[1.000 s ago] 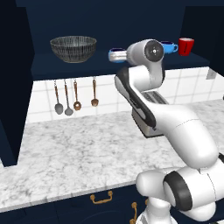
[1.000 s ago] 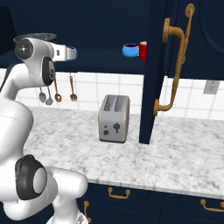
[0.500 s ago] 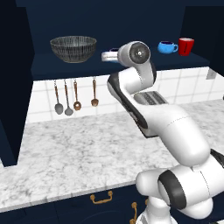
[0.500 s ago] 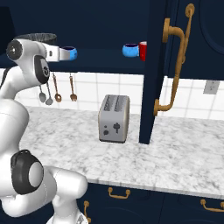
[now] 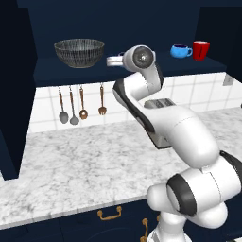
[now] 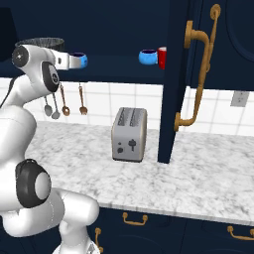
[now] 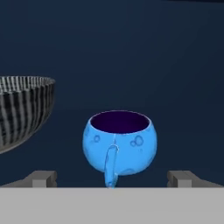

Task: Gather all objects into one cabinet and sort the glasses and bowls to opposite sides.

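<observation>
On the shelf of the open navy cabinet (image 5: 52, 67) the wide grey striped bowl (image 5: 79, 52) (image 7: 22, 109) stands at the left. At the right end, a blue cup (image 5: 180, 50) (image 6: 148, 57) sits beside the red mug (image 5: 201, 49) (image 6: 162, 57). Another blue cup (image 7: 119, 144) (image 6: 79, 60) stands upright right of the bowl, its handle facing the hand. My gripper (image 7: 113, 179) is open at shelf height. Its fingertips (image 7: 41, 178) flank this cup on both sides without touching it. My wrist (image 5: 139, 57) hides this cup in the left base view.
The tall navy cabinet door (image 6: 178, 74) with a gold handle stands open at the right. A silver toaster (image 6: 129, 134) sits on the marble counter (image 5: 80, 165). Several utensils (image 5: 80, 101) hang on the tiled wall below the shelf.
My wrist and upper arm have swung left along the shelf front. The hand still points at the middle blue cup, jaws as wide as before. Cups, mug and bowl have not moved.
</observation>
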{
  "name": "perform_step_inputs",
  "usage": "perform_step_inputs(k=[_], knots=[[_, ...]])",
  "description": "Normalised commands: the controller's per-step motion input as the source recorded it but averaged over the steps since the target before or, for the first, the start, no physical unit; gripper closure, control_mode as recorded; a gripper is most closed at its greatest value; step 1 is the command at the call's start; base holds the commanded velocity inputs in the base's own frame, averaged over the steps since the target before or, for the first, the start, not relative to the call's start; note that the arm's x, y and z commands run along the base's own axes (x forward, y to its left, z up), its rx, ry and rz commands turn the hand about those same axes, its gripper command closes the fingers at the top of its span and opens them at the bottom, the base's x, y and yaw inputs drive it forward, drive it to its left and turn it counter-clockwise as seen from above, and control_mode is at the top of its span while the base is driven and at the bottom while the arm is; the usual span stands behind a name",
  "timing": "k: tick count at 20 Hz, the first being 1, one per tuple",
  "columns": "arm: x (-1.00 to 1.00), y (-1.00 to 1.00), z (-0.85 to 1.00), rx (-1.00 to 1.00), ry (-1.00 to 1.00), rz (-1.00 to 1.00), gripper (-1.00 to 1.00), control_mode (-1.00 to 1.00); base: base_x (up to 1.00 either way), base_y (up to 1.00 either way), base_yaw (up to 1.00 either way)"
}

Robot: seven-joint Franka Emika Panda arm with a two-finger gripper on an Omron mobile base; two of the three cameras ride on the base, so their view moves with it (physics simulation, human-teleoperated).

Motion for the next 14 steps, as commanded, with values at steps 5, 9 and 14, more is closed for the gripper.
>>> perform_step_inputs(k=[5, 9, 14], knots=[[0.39, 0.0, -0.18, 0.0, 0.0, 0.0, -1.0, -1.0, 0.0, 0.0, 0.0], [0.21, 0.0, -0.17, 0.0, 0.0, 0.0, -1.0, -1.0, 0.0, 0.0, 0.0], [0.11, 0.0, -0.08, 0.0, 0.0, 0.0, -1.0, -1.0, 0.0, 0.0, 0.0]])
